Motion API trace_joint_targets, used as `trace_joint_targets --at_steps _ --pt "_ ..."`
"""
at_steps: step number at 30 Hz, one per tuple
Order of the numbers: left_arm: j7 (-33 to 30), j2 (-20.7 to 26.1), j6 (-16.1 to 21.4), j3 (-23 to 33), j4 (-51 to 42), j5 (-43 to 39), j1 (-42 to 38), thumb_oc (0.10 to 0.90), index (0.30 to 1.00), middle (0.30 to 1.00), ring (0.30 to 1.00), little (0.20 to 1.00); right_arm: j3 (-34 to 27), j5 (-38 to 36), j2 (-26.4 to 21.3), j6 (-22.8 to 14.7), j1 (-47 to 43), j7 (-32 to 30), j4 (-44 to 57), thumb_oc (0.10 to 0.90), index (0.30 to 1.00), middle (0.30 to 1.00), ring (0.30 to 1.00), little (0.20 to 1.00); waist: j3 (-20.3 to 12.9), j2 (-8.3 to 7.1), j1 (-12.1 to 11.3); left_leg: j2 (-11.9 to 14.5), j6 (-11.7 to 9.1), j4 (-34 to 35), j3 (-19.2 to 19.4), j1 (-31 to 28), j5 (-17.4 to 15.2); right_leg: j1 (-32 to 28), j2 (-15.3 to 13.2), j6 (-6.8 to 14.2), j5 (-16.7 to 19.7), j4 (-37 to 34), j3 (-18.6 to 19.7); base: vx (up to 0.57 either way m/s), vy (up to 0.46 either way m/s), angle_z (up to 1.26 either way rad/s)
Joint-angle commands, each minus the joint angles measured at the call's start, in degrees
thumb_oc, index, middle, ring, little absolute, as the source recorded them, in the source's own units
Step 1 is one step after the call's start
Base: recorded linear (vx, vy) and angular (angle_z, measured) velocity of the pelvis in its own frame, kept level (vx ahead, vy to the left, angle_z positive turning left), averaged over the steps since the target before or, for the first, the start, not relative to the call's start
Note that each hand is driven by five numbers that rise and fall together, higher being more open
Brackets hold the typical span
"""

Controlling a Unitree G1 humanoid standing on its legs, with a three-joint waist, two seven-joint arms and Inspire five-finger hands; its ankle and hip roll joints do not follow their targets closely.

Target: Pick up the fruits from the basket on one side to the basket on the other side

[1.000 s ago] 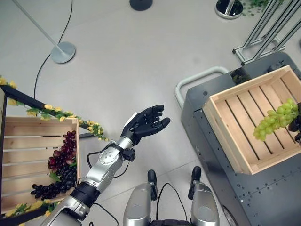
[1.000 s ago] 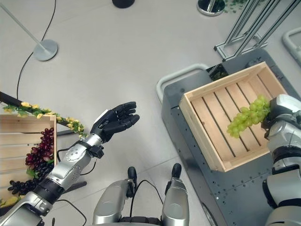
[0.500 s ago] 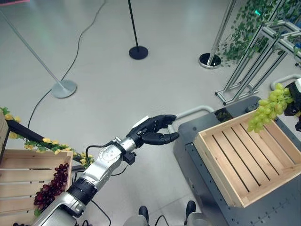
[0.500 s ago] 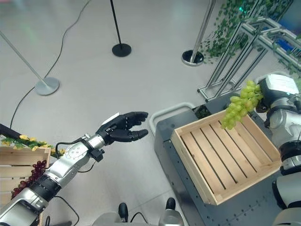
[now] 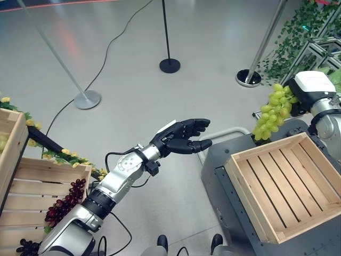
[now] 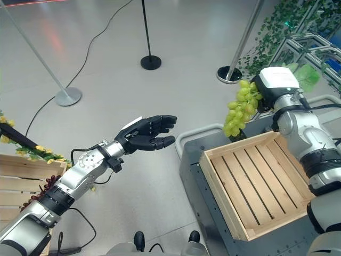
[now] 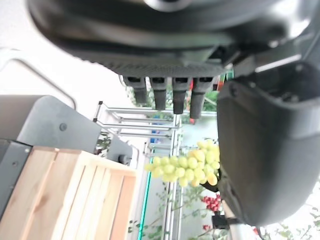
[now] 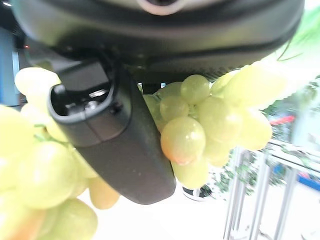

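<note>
green grapes [image 6: 241,108] within right hand [image 8: 115,140] fingers, thumb across bunch

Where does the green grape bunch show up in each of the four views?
Left eye view: green grape bunch upper right, hanging from the right hand.
Right eye view: right of centre.
Left wrist view: lower middle.
Right wrist view: around the thumb.
Shared landmark: the silver metal frame.

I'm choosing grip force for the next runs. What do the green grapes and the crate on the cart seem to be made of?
The green grapes, held up in the right hand, look glossy and evenly shaped with orange tints; possibly plastic, though real fruit cannot be ruled out. The crate looks like pale unfinished wood: slatted floor, visible grain, matte surface. The left hand is open.
</note>
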State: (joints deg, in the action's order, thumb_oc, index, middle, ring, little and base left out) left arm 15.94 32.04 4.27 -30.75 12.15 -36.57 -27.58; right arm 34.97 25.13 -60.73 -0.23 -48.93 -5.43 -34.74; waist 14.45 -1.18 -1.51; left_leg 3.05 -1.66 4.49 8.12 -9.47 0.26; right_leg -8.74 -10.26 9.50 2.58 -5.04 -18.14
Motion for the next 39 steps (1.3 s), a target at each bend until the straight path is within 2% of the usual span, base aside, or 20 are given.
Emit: trace_joint_targets --at_steps 1,7,21,25,30,35,39 --pt "-1.02 -2.30 3.04 0.91 -2.61 -4.40 -3.77 0.800 0.900 0.900 0.900 0.900 3.49 4.27 1.09 1.73 -6.94 -1.20 1.52 0.400 0.300 0.300 0.300 0.300 -10.35 -2.28 -1.76 1.85 -2.33 0.47 0.47 1.98 1.36 0.36 0.41 -1.92 1.38 1.01 1.30 0.04 0.004 0.08" --pt "-0.66 -4.52 -0.75 2.77 -2.93 -8.72 -4.14 0.800 0.900 0.900 0.900 0.900 5.01 6.99 4.92 2.01 -7.52 0.50 4.15 0.400 0.300 0.300 0.300 0.300 -10.63 -2.47 -3.04 1.79 -2.22 0.51 -0.82 1.71 1.13 -0.78 0.09 -1.79 1.01 0.93 0.25 0.03 0.006 0.14" --pt "1.46 -9.71 -6.77 3.57 -1.39 -16.03 -5.53 0.800 0.900 0.900 0.900 0.900 10.43 11.14 10.55 1.25 -12.47 3.07 8.02 0.400 0.300 0.300 0.300 0.300 -11.51 -2.87 -4.41 1.55 -2.22 0.51 -2.41 2.10 1.12 -1.51 0.04 -1.74 0.50 0.58 -0.35 0.02 0.008 0.07" --pt "4.22 -11.19 -8.84 1.95 -0.98 -14.96 -5.53 0.800 0.900 0.900 0.900 0.900 11.91 11.85 11.92 1.37 -14.30 3.78 9.21 0.400 0.300 0.300 0.300 0.300 -11.65 -2.88 -4.63 1.55 -2.21 0.51 -2.55 2.10 1.12 -1.56 0.09 -1.73 0.47 0.47 -0.42 0.00 0.000 0.00" --pt "7.71 -10.74 -11.68 -0.03 0.05 -13.77 -5.75 0.800 0.900 0.900 0.900 0.900 13.67 11.53 12.60 1.26 -16.19 4.12 10.19 0.400 0.300 0.300 0.300 0.300 -11.72 -2.78 -4.84 1.47 -2.12 0.51 -2.59 1.98 1.08 -1.66 0.05 -1.61 0.48 0.39 -0.29 0.00 0.000 0.00" --pt "9.53 -10.50 -12.96 -0.67 1.16 -13.47 -6.22 0.800 0.900 0.900 0.900 0.900 14.46 11.45 13.40 0.94 -17.10 4.21 11.14 0.400 0.300 0.300 0.300 0.300 -11.98 -2.72 -4.92 1.34 -2.07 0.51 -2.57 1.93 1.02 -1.71 0.04 -1.47 0.49 0.32 -0.14 0.00 0.000 0.00" --pt "9.74 -9.50 -13.78 -2.08 1.68 -8.36 -6.45 0.800 0.900 0.900 0.900 0.900 15.25 10.79 13.38 0.54 -18.14 3.85 12.03 0.400 0.300 0.300 0.300 0.300 -11.99 -2.66 -5.13 1.24 -2.04 0.51 -2.82 1.80 1.06 -1.79 0.11 -1.36 0.63 0.26 -0.10 0.00 0.000 0.00"
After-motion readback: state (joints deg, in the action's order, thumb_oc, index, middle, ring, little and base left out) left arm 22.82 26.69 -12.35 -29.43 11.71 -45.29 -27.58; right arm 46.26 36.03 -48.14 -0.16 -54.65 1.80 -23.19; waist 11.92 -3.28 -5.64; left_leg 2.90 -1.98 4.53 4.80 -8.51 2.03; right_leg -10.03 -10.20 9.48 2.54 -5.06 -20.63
